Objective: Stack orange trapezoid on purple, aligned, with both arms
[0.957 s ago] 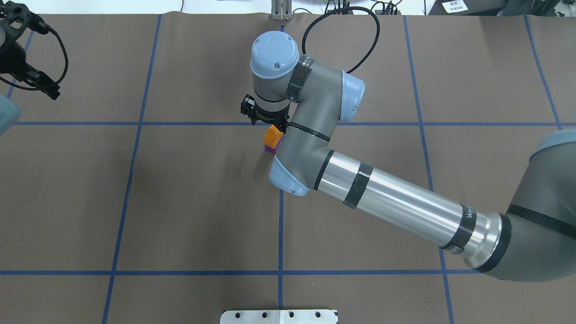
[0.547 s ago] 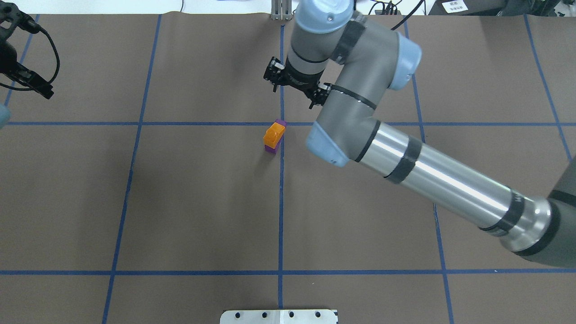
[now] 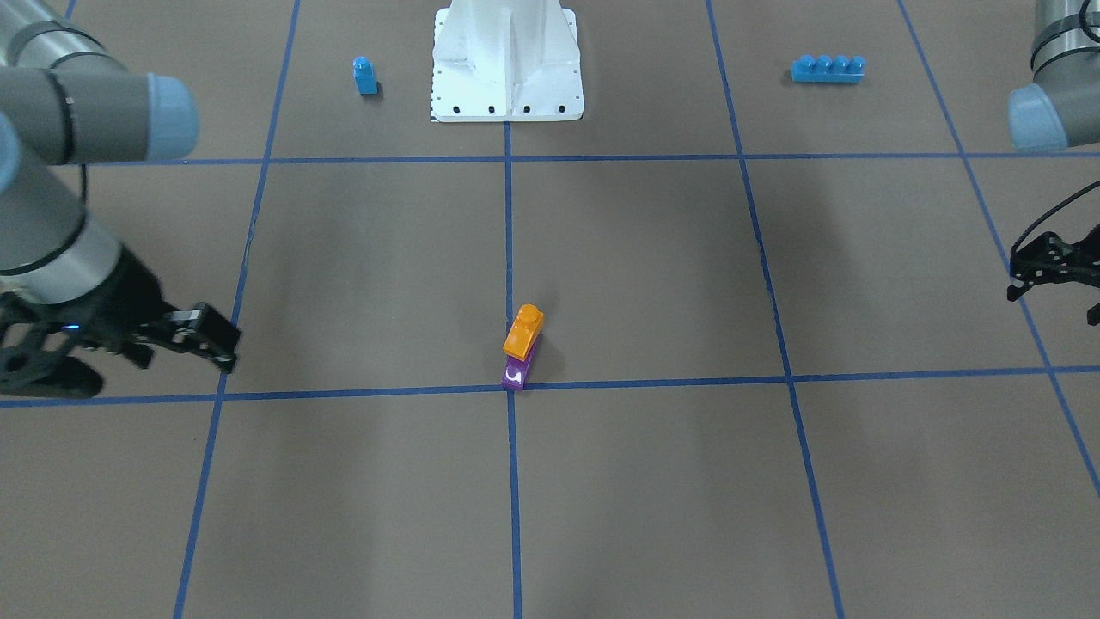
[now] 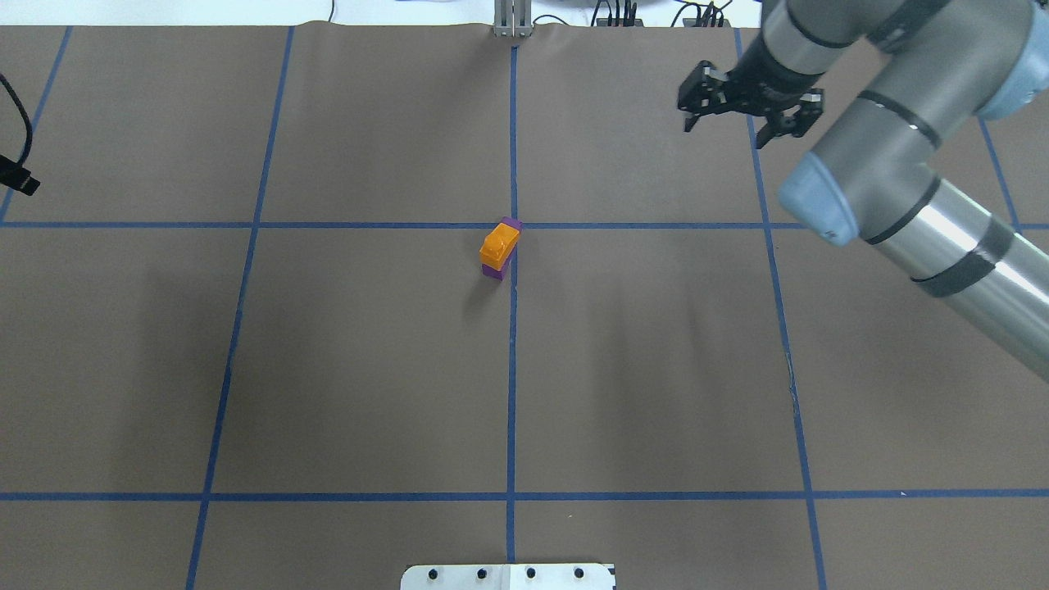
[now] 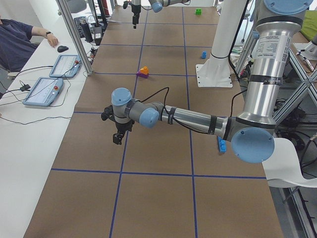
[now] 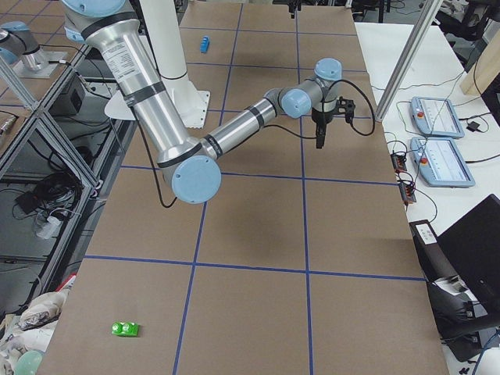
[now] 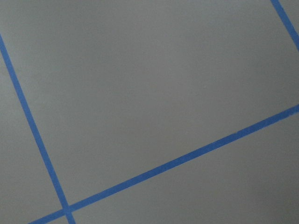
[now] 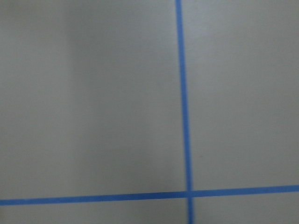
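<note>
Nearest the front camera, the orange trapezoid (image 3: pixel 524 331) sits on the purple (image 3: pixel 515 375) brick mid-table, the right gripper (image 4: pixel 724 133) spread empty, the left gripper (image 3: pixel 1053 275) unreadable, and farthest, unseen overhead, a small blue brick (image 3: pixel 365 76) and a long blue brick (image 3: pixel 827 69).

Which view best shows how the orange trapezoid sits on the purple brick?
Exterior front-facing: the orange trapezoid and purple brick show obliquely, both visible. Overhead shows mostly orange's top; exterior left shows them tiny; the rest miss them.
</note>
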Robot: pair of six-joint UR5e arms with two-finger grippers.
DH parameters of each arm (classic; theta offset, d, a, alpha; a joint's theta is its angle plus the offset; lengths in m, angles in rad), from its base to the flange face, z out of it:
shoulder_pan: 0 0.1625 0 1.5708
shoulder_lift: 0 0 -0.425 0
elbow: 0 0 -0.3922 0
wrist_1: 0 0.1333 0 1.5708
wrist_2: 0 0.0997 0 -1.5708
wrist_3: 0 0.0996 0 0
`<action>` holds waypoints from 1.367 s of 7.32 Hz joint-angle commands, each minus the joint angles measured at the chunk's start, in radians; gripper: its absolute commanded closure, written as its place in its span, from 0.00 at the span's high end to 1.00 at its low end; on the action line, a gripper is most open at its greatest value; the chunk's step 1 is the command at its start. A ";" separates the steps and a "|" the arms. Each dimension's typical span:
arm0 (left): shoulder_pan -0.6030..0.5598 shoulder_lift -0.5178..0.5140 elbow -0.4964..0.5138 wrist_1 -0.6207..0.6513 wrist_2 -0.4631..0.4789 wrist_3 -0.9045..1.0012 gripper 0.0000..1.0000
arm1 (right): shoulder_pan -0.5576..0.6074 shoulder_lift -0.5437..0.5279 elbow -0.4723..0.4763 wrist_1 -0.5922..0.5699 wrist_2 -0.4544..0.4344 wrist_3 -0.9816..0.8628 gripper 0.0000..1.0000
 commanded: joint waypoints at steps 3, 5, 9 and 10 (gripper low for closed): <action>-0.141 0.170 0.010 -0.006 -0.005 0.101 1.00 | 0.294 -0.305 -0.050 0.011 0.175 -0.522 1.00; -0.174 0.169 0.035 0.005 -0.009 0.097 1.00 | 0.330 -0.361 -0.077 0.047 0.152 -0.542 1.00; -0.179 0.176 -0.051 0.179 -0.014 0.090 1.00 | 0.357 -0.433 -0.067 0.050 0.154 -0.571 1.00; -0.179 0.184 -0.091 0.224 -0.016 0.087 1.00 | 0.357 -0.443 -0.065 0.050 0.154 -0.571 1.00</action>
